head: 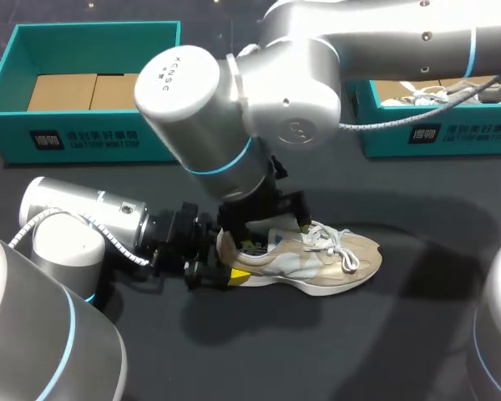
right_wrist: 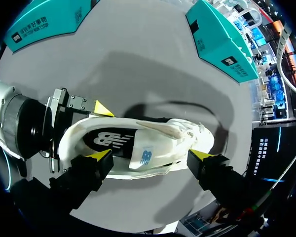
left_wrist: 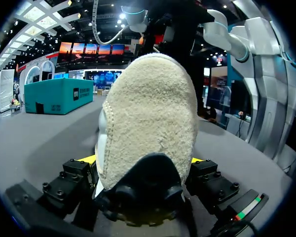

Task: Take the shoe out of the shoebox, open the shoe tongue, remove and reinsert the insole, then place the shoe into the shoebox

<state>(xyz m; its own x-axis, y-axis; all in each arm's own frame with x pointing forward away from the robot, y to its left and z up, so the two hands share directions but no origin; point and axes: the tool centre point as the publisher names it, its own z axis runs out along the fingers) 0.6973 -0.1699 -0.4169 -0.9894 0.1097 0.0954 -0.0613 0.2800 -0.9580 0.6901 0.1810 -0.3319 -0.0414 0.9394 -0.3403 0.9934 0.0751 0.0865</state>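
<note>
A beige sneaker (head: 334, 259) stands upright on the dark table, toe to the right. My left gripper (head: 225, 271) is shut on its heel. In the left wrist view the suede heel (left_wrist: 148, 113) fills the gap between the yellow tips (left_wrist: 89, 159). My right gripper (head: 267, 230) hovers open just above the shoe's opening. In its own view the right gripper (right_wrist: 152, 155) has its fingers spread along the shoe (right_wrist: 153, 143), touching nothing. The dark insole (right_wrist: 111, 138) shows inside the opening, and the tongue (right_wrist: 163, 129) lies over it.
A teal shoebox (head: 92, 146) with cardboard inside stands at the back left. A second teal box (head: 434, 138) at the back right holds another light shoe. Bare table lies in front of the sneaker.
</note>
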